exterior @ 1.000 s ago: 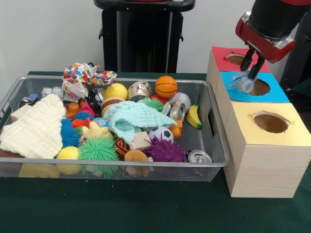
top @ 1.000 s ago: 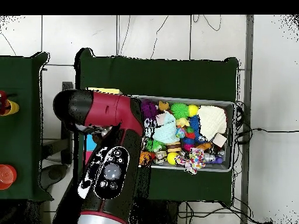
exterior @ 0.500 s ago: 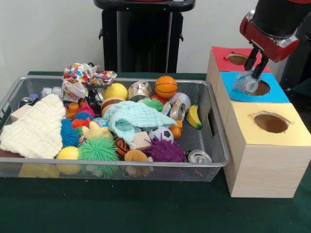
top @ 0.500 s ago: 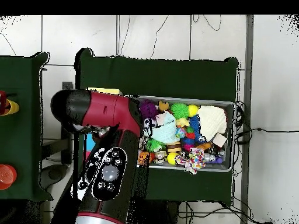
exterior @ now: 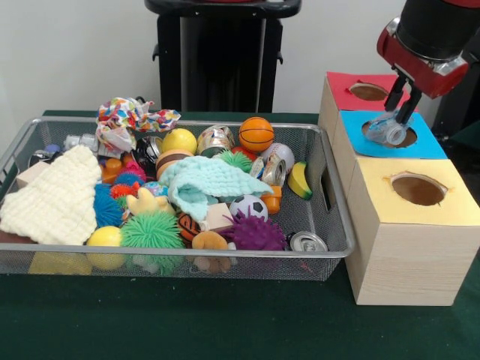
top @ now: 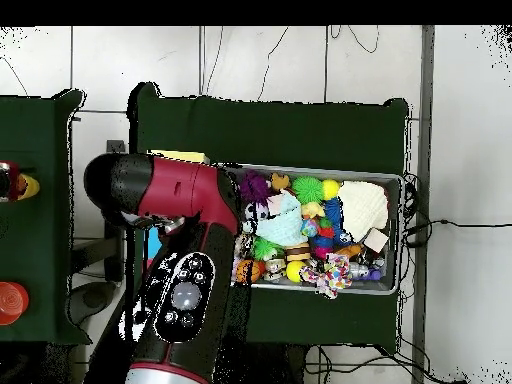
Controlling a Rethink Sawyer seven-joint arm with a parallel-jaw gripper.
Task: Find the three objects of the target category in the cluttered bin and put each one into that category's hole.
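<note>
front view: gripper [exterior: 398,114] holds bottle [exterior: 388,132] over blue hole [exterior: 390,134] (red, yellow holes flank).

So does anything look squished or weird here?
Yes. The clear bottle in the gripper is crushed and crumpled, hanging right over the blue hole. In the bin, a can sits with its top facing up in the near corner.

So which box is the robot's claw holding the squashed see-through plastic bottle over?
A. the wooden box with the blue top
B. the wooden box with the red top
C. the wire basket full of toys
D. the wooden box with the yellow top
A: in the front view the gripper grips the crushed clear plastic bottle right above the round hole in the blue cardboard surround.
</note>
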